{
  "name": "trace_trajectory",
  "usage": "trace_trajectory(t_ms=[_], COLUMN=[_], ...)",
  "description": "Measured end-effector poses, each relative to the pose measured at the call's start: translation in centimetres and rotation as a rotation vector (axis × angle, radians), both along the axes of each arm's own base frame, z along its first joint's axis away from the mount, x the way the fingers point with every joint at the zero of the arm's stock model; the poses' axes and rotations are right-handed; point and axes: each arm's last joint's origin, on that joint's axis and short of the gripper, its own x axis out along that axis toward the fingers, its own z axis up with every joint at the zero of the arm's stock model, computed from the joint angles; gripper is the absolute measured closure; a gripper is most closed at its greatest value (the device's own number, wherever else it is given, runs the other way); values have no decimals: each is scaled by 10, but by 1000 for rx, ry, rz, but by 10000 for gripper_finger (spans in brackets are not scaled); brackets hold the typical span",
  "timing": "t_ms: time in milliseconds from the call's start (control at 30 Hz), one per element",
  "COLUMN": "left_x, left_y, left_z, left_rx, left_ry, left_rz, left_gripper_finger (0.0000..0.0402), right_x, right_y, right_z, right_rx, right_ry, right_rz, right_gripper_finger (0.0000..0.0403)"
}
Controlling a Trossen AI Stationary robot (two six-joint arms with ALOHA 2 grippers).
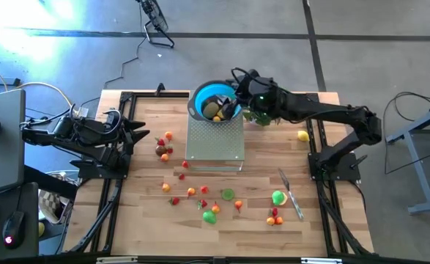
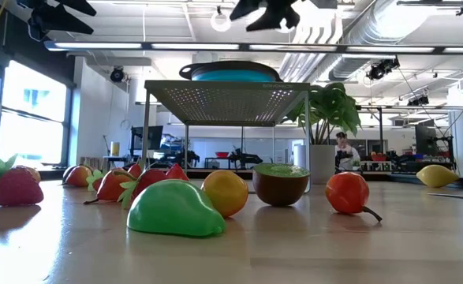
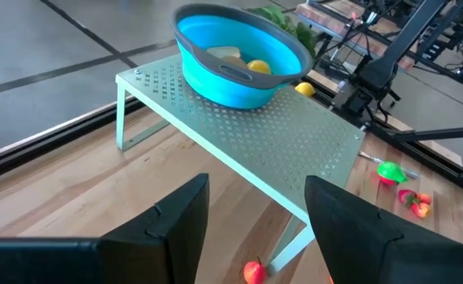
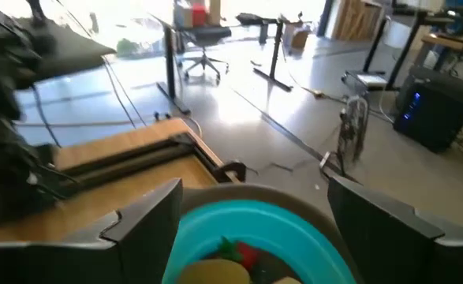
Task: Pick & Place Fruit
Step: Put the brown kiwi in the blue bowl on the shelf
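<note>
A blue bowl (image 1: 213,103) stands at the far end of a perforated metal rack (image 1: 215,143) and holds a few fruit (image 4: 235,256), yellow, brown, red and green. More fruit (image 1: 200,194) lie scattered on the wooden table near and left of the rack, among them a green one (image 1: 278,196) and a yellow one (image 1: 302,136). My right gripper (image 4: 255,225) hovers open over the bowl's right rim, nothing between its fingers. My left gripper (image 3: 255,229) waits open at the table's left, pointing at the rack.
A leafy green plant (image 1: 258,116) stands right of the bowl, under my right arm. A slim silver knife (image 1: 291,194) lies at the near right. Black frame rails (image 1: 119,183) run along both table sides. The rack's legs (image 2: 308,134) stand on the table.
</note>
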Motion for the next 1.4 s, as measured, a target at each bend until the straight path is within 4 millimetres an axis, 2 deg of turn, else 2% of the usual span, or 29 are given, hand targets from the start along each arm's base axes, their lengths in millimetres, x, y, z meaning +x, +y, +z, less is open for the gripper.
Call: trace_trajectory(t_ms=[233, 600, 833, 933, 1067, 1200, 1400], left_x=[0, -1, -2, 4, 16, 24, 22], left_y=[1, 1, 0, -2, -5, -7, -8], left_z=[0, 3, 7, 6, 0, -14, -35], left_rx=[14, 31, -60, -108, -148, -223, -358], left_ry=[-2, -7, -47, -40, 25, 163, 382], left_rz=[20, 24, -6, -8, 11, 71, 224], left_gripper_finger=[197, 197, 200, 211, 228, 244, 261], right_x=[-8, -6, -4, -3, -6, -11, -14], right_y=[16, 25, 35, 40, 45, 47, 47], right_z=[15, 17, 22, 24, 28, 32, 35], right_rx=[-13, 21, 15, 13, 12, 10, 9], right_ry=[-64, -108, -157, -175, -188, -198, -207], right_rz=[42, 60, 93, 109, 121, 123, 123], right_gripper_finger=[94, 94, 94, 94, 94, 94, 94])
